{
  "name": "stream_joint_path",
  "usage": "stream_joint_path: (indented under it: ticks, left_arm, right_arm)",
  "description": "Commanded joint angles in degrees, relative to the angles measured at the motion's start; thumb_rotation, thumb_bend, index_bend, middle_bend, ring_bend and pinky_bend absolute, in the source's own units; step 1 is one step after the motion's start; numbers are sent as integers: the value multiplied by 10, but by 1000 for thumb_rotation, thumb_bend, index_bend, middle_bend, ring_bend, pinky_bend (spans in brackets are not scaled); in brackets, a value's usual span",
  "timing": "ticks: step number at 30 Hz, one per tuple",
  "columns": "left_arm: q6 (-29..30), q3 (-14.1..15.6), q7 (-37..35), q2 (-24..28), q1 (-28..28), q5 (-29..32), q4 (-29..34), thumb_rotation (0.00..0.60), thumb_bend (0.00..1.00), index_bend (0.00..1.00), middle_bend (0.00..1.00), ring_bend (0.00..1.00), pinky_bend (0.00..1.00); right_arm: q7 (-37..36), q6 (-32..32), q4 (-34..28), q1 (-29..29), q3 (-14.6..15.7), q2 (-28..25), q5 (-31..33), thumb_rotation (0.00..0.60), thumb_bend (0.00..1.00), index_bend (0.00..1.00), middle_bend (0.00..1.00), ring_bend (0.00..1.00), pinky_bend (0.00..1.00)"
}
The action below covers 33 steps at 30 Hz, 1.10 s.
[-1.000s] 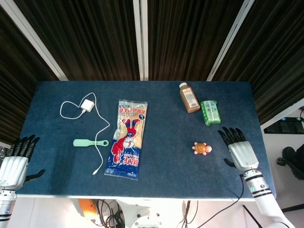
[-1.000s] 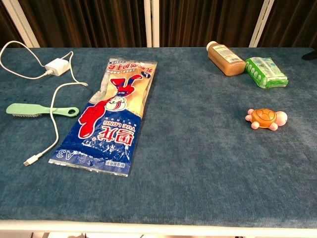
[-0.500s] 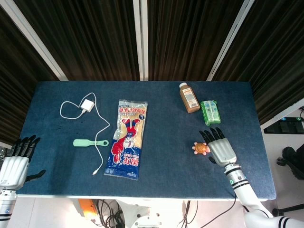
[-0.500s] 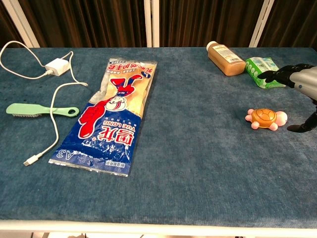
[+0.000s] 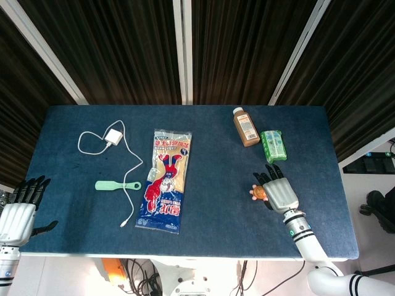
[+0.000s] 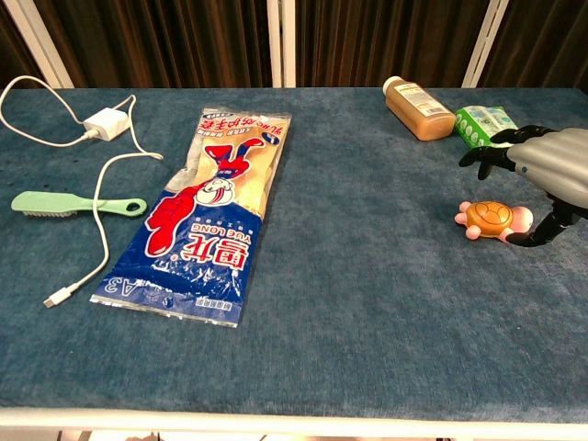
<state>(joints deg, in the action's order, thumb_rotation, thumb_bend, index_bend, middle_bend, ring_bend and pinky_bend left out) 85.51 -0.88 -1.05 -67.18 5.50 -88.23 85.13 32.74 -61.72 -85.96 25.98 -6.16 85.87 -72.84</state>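
The right hand (image 6: 551, 179) hovers, fingers spread, over the toy turtle (image 6: 490, 219); closing around it seems next.

Toy turtle (image 6: 492, 220): orange shell, pink limbs. Bottle (image 5: 245, 126): brown, white cap. Packet (image 5: 273, 145): green, white print. Bag (image 6: 213, 211): blue, red, clear (white lettering). Brush (image 5: 117, 185): mint green. Charger (image 5: 113, 137): white. Table (image 5: 216, 203): dark blue.

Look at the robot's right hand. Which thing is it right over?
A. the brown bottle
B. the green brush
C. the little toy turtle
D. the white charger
C. The right hand hovers with fingers spread just over the toy turtle; the green packet lies just beyond its fingertips.
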Motion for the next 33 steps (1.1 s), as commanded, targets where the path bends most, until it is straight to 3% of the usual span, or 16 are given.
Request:
stream_joint_path:
  ticks: [1, 8, 17, 20, 22, 24, 29, 33]
  left_arm:
    - [-1, 0, -3, 0, 0, 1, -3, 600, 68, 42, 0, 0, 0]
    - [2, 1, -6, 0, -1, -4, -4, 600, 69, 42, 0, 0, 0]
    - [4, 1, -6, 3, -2, -4, -2, 600, 69, 42, 0, 0, 0]
    - [4, 1, -6, 3, -2, -4, -1, 600, 69, 42, 0, 0, 0]
    - [4, 1, -6, 3, -2, -4, -1, 600, 69, 42, 0, 0, 0]
    - [4, 1, -6, 3, -2, -4, -1, 600, 69, 42, 0, 0, 0]
    - [3, 1, -7, 3, -2, -5, -1, 600, 69, 42, 0, 0, 0]
    - [2, 1, -8, 3, -1, -5, -1, 600, 69, 42, 0, 0, 0]
  right_arm:
    - [1, -7, 8, 2, 0, 8, 1, 600, 134, 239, 296, 6, 0]
    - [-4, -19, 31, 4, 4, 29, -6, 600, 239, 583, 554, 136, 0]
    - [-22, -48, 67, 2, 8, 56, -29, 600, 370, 898, 803, 303, 0]
    - [-32, -57, 79, 0, 9, 62, -38, 600, 406, 953, 839, 333, 0]
    - [-38, -54, 81, 0, 11, 59, -39, 600, 384, 929, 816, 334, 0]
    - [-39, -43, 76, 1, 15, 51, -36, 600, 334, 837, 753, 319, 0]
    - [-45, -14, 45, 3, 19, 23, -17, 600, 154, 348, 415, 117, 0]
    - [-55, -23, 37, 0, 21, 15, -27, 600, 119, 199, 246, 10, 0]
